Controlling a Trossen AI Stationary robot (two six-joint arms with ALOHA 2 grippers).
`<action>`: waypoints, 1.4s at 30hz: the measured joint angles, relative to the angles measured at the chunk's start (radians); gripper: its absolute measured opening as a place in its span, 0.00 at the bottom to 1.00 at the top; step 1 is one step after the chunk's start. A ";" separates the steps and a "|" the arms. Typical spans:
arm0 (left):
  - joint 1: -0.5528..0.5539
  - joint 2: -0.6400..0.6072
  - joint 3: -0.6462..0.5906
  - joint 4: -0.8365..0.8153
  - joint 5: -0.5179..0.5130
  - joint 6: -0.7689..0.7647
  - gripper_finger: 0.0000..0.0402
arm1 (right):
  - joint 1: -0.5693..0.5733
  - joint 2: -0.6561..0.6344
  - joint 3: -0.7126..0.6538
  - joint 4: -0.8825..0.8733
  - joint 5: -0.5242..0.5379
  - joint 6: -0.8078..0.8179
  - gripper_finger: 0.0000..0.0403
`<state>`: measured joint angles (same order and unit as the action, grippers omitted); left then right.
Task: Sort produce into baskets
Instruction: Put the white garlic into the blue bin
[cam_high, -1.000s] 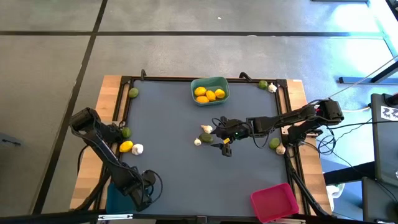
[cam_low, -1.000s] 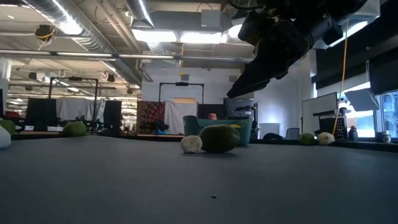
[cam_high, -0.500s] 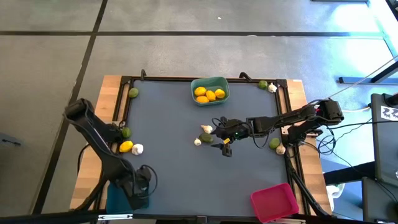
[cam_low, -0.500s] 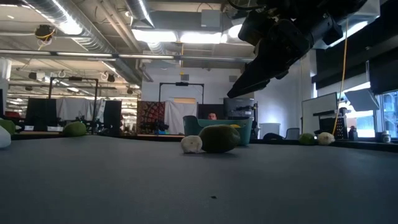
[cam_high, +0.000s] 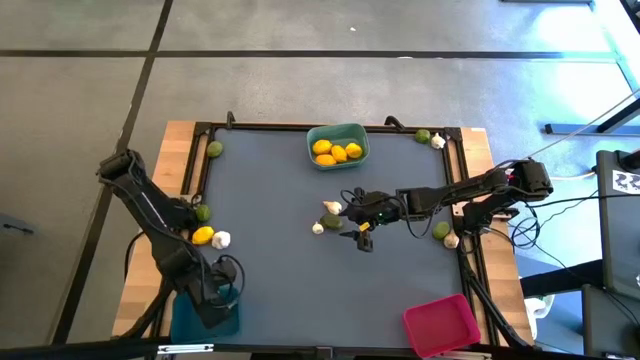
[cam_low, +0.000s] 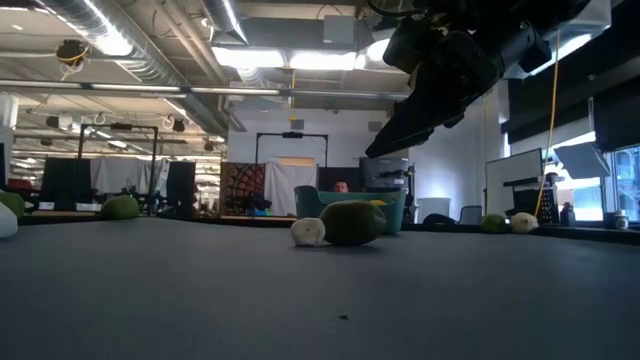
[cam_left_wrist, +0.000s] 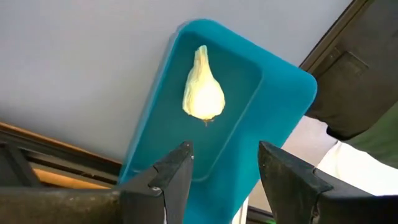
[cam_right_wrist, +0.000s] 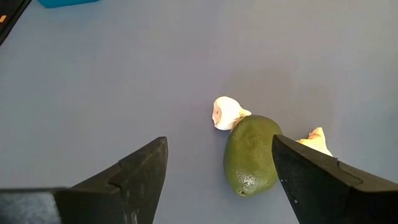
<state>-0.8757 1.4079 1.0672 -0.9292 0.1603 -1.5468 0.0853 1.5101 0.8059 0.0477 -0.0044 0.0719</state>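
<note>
My left gripper (cam_left_wrist: 224, 167) hangs open over the blue basket (cam_left_wrist: 277, 106) at the table's near left corner, pointing down, with nothing between its fingers. One garlic bulb (cam_left_wrist: 203, 94) lies on that basket's floor. My right gripper (cam_right_wrist: 217, 180) stands open at mid-table (cam_high: 353, 218), apart from a lime (cam_right_wrist: 250, 153) that lies on the mat ahead of it between two garlic bulbs (cam_right_wrist: 227, 112) (cam_right_wrist: 314, 141). The teal basket (cam_high: 352, 132) at the far edge holds four lemons (cam_high: 337, 151). The pink basket (cam_high: 440, 322) sits at the near right.
At the left edge lie a lemon (cam_high: 202, 236), a garlic bulb (cam_high: 221, 239) and two limes (cam_high: 203, 212) (cam_high: 214, 149). A lime (cam_high: 423, 136) and garlic (cam_high: 437, 142) lie at the far right corner, another pair (cam_high: 443, 233) at the right edge. The near middle of the mat (cam_high: 320, 290) is bare.
My left gripper has risen above the blue basket, its arm's elbow swinging toward the table's left and far side. Its fingers keep the same gap. The right arm and the produce have not moved.
</note>
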 joint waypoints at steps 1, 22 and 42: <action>0.000 -0.006 0.000 -0.009 0.000 0.000 0.44 | 0.000 0.000 0.000 0.000 0.000 0.000 0.71; 0.142 -0.054 0.000 -0.063 -0.058 0.205 0.44 | 0.000 0.000 0.000 -0.001 0.000 0.000 0.71; 0.404 -0.054 0.000 -0.246 -0.175 0.529 0.44 | 0.000 0.000 0.000 -0.004 0.000 -0.002 0.71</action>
<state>-0.4712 1.3537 1.0672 -1.1756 -0.0150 -1.0176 0.0852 1.5101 0.8059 0.0441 -0.0041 0.0700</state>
